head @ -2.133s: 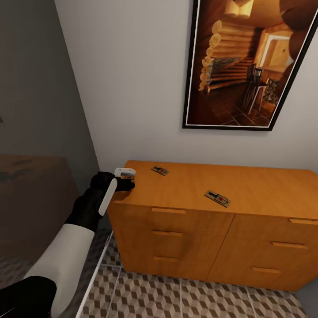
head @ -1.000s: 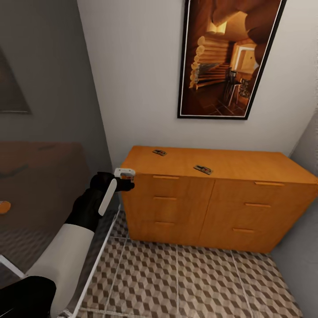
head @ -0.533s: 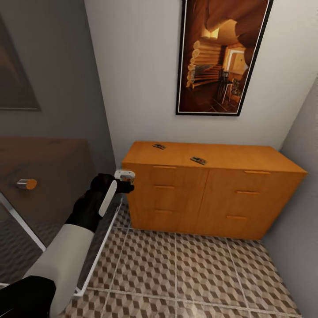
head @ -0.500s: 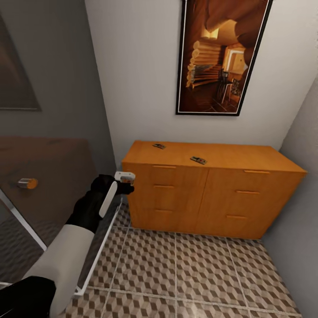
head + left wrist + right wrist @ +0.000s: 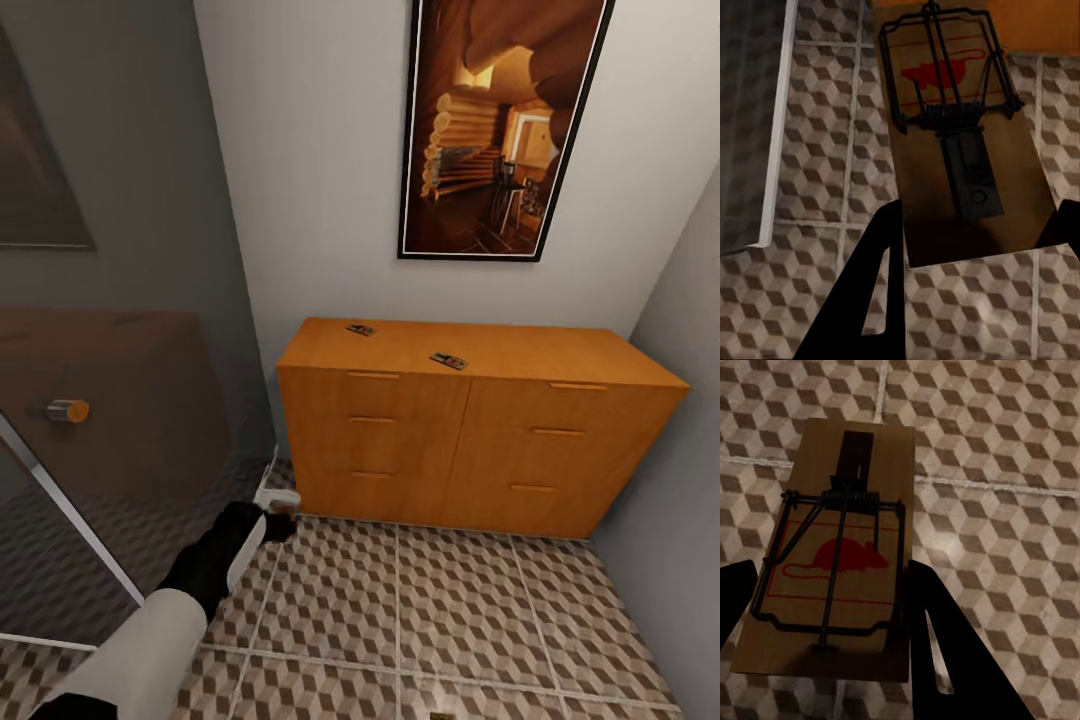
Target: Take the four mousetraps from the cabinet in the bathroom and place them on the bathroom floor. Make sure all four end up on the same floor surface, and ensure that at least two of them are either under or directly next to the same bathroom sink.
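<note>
Left gripper [image 5: 281,503] in front of cabinet [image 5: 470,440], clamping trap [image 5: 964,142] between fingers [image 5: 881,255], above floor [image 5: 420,610]; right gripper [image 5: 825,622] clamps second trap [image 5: 840,547] over tiles; two traps [image 5: 449,361] on cabinet top.

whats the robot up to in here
It is moving mousetraps from the cabinet to the tiled bathroom floor. The left gripper is in front of the cabinet, shut on a mousetrap well above the tiles. The right gripper also holds a trap over the floor. Two more traps lie on the cabinet top.
</note>
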Available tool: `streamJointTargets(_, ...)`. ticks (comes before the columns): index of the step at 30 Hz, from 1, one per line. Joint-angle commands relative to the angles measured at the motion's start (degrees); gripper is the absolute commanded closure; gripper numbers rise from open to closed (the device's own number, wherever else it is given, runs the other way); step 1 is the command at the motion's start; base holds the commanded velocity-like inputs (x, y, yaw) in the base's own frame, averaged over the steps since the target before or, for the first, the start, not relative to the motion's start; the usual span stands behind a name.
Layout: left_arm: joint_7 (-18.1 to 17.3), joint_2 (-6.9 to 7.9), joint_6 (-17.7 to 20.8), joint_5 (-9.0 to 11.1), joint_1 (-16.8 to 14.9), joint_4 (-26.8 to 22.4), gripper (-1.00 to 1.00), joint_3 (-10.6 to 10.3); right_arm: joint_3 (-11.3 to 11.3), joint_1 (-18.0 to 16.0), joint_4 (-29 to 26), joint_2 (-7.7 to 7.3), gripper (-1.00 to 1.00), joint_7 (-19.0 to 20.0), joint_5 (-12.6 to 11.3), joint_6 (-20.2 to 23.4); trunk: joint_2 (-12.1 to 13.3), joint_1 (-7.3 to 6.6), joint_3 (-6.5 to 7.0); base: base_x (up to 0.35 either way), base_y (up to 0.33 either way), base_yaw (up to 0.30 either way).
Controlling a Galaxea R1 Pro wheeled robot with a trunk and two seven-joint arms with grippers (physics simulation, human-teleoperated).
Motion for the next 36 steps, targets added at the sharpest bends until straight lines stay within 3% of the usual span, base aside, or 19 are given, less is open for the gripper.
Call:
streamJointTargets(1,0.4,0.40,-4.2,0.5,1.4,3.0,1.00,-0.2,-0.2,0.0,-0.1,0.00,1.00,-0.3,0.5,-0.2,0.0,0.00,-0.05,0.000,0.000,0.000)
streamJointTargets(2,0.4,0.56,-6.4,0.5,2.0,4.7,1.00,-0.2,-0.2,0.0,-0.2,-0.03,1.00,-0.3,0.5,-0.2,0.0,0.00,-0.05,0.000,0.000,0.000)
streamJointTargets(4,0.3,1.12,-16.0,0.5,4.4,12.7,1.00,-0.2,-0.3,0.0,-0.6,-0.27,1.00,-0.4,0.6,-0.2,0.0,0.00,-0.05,0.000,0.000,0.000)
streamJointTargets(5,0.3,1.21,-18.6,0.5,4.9,14.9,1.00,-0.2,-0.3,0.0,-0.8,-0.40,1.00,-0.4,0.6,-0.2,0.0,0.00,-0.05,0.000,0.000,0.000)
streamJointTargets(7,0.3,1.42,-30.0,0.5,6.5,24.4,1.00,-0.2,-0.3,0.0,-1.8,-0.99,1.00,-0.5,0.5,-0.3,0.0,0.00,-0.05,0.000,0.000,0.000)
streamJointTargets(8,0.3,1.45,-32.8,0.5,6.8,27.0,1.00,-0.2,-0.3,0.0,-2.1,-1.13,1.00,-0.5,0.5,-0.3,0.0,0.00,-0.05,0.000,0.000,0.000)
streamJointTargets(10,0.2,1.52,-42.2,0.5,7.6,36.5,1.00,-0.2,-0.3,0.0,-3.5,-1.46,1.00,-0.5,0.5,-0.3,0.0,0.00,-0.05,0.000,0.000,0.000)
streamJointTargets(12,0.1,1.62,-46.2,0.5,8.2,40.7,1.00,-0.2,-0.3,0.0,-4.8,-1.61,1.00,-0.6,0.5,-0.3,0.0,0.00,-0.05,0.000,0.000,0.000)
streamJointTargets(18,-0.3,2.23,-53.3,0.5,13.7,44.1,1.00,-0.2,-0.4,0.0,-9.4,-2.75,1.00,-0.6,0.6,-0.3,0.0,0.00,-0.05,0.000,0.000,0.000)
streamJointTargets(20,-0.3,2.31,-60.8,0.5,16.0,44.6,1.00,-0.2,-0.4,0.0,-11.6,-3.04,1.00,-0.6,0.6,-0.3,0.0,0.00,-0.05,0.000,0.000,0.000)
streamJointTargets(23,-0.3,2.35,-68.5,0.3,19.2,44.8,1.00,-0.2,-0.4,0.0,-14.3,-3.17,1.00,-0.6,0.6,-0.3,0.0,0.00,-0.05,0.000,0.000,0.000)
streamJointTargets(28,-0.3,2.36,-72.2,-0.5,21.4,44.9,1.00,-0.2,-0.3,0.0,-17.8,-3.29,1.00,-0.6,0.6,-0.3,0.0,0.00,-0.05,0.000,0.000,0.000)
streamJointTargets(36,-0.2,2.26,-73.2,-0.8,21.8,44.1,1.00,-0.1,-0.1,0.0,-18.0,-6.07,1.00,-0.3,0.3,-2.1,0.0,0.00,-0.05,0.000,0.000,0.000)
